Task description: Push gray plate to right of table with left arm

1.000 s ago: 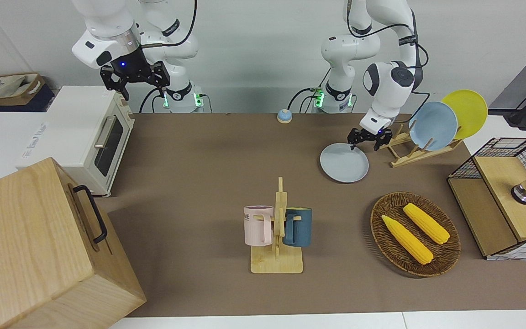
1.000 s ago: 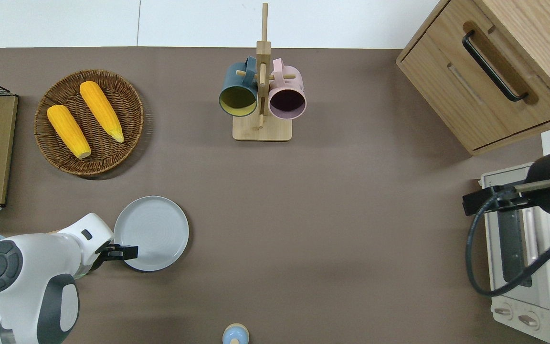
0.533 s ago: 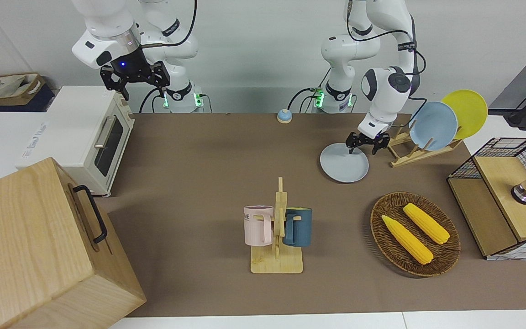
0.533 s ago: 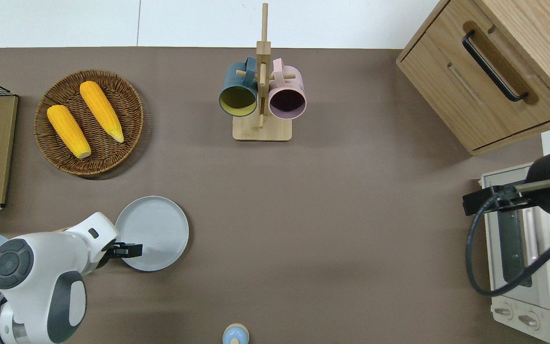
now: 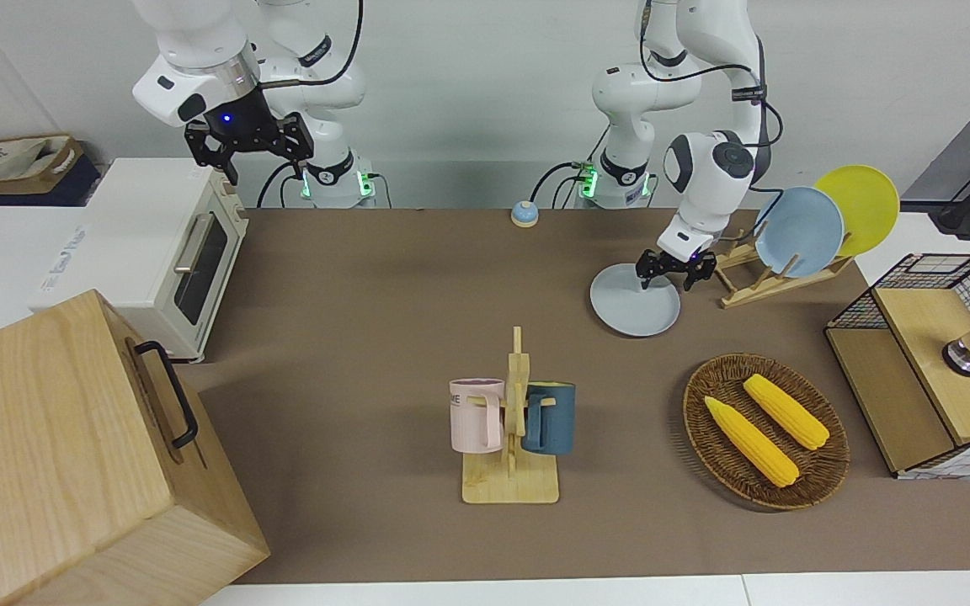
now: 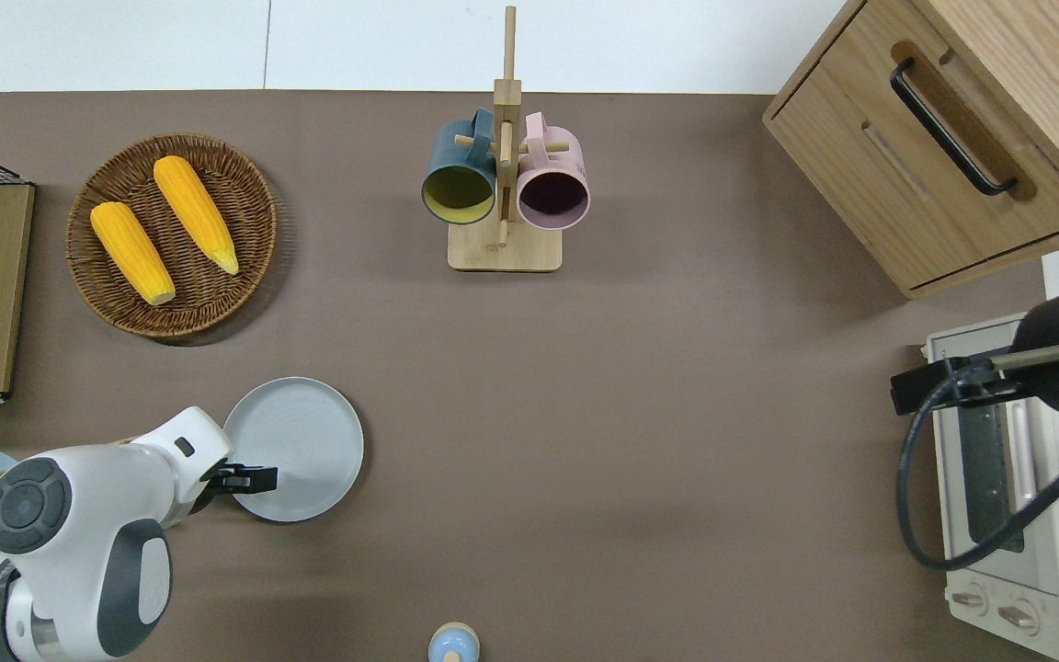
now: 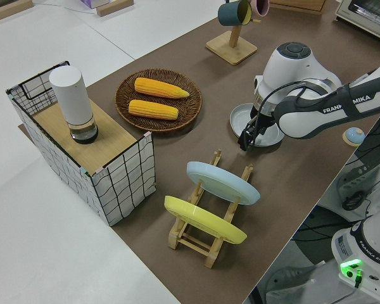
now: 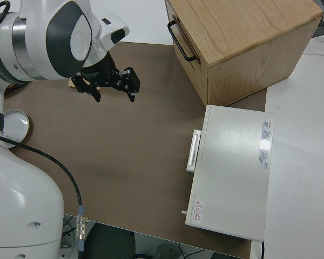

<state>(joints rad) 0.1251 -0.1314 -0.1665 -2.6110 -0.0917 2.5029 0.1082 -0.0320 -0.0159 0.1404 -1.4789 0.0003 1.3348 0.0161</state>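
The gray plate [image 5: 635, 300] [image 6: 295, 449] [image 7: 256, 117] lies flat on the brown table [image 5: 367, 295] toward the left arm's end, nearer to the robots than the corn basket. My left gripper [image 5: 666, 284] [image 6: 254, 479] [image 7: 247, 139] hangs low at the plate's rim on the side nearest the robots. It is open, with one finger over the rim and the other just outside it, and holds nothing. The right gripper [image 5: 249, 147] [image 8: 112, 86] is parked and open.
A wooden rack holds a sky-blue plate [image 5: 798, 231] and a yellow plate [image 5: 860, 206] beside the left gripper. A wicker basket [image 5: 767, 484] holds two corn cobs. A mug tree [image 5: 512, 421], toaster oven [image 5: 165, 252], wooden cabinet [image 5: 72, 454], bell [image 5: 524, 214] and wire crate [image 5: 931, 362] also stand here.
The left gripper has dropped lower and edged a little over the gray plate's rim. The plate has stayed in place. The right arm has not moved.
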